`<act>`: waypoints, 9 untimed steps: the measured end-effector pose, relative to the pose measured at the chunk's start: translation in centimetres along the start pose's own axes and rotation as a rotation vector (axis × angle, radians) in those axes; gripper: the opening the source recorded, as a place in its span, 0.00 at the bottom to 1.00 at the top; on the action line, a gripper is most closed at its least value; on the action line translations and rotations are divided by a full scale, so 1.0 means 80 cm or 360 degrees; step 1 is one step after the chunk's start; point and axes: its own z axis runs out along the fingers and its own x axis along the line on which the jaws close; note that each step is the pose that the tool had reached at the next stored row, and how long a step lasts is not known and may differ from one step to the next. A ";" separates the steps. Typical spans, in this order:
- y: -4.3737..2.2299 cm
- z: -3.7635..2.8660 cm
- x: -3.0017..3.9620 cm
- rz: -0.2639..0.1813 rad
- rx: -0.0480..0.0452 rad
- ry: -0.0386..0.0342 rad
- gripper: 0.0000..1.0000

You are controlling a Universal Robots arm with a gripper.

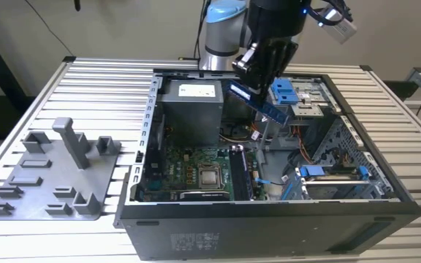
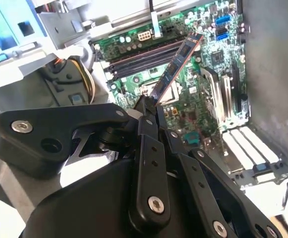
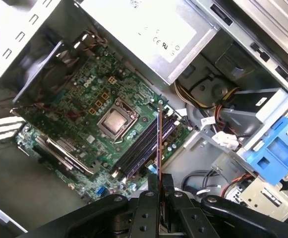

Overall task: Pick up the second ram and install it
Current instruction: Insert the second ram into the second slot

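My gripper (image 1: 249, 81) hangs over the open computer case (image 1: 269, 219), shut on the second ram (image 1: 260, 105), a slim dark stick with a bluish label, held tilted in the air. In the second wrist view the ram (image 2: 179, 60) sticks out from the gripper (image 2: 148, 106) toward the green motherboard (image 2: 193, 99). The first wrist view shows the ram (image 3: 159, 141) edge-on in front of the gripper (image 3: 159, 182), turned at an angle to the long memory slots (image 3: 141, 151) beside the processor (image 3: 115, 121). The ram is clear of the slots.
A grey plastic tray (image 1: 50, 175) with upright blocks lies at the exterior view's left of the case. Inside the case are a grey power supply (image 1: 188, 107), blue drive brackets (image 1: 289, 90), a drive cage (image 1: 335, 175) and loose cables (image 3: 203, 89).
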 end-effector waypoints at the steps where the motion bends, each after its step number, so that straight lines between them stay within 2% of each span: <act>1: 0.0000 0.0002 0.0000 0.0023 0.0000 0.0001 0.14; 9: 0.0000 0.0016 0.0000 0.0212 -0.0001 0.0009 0.14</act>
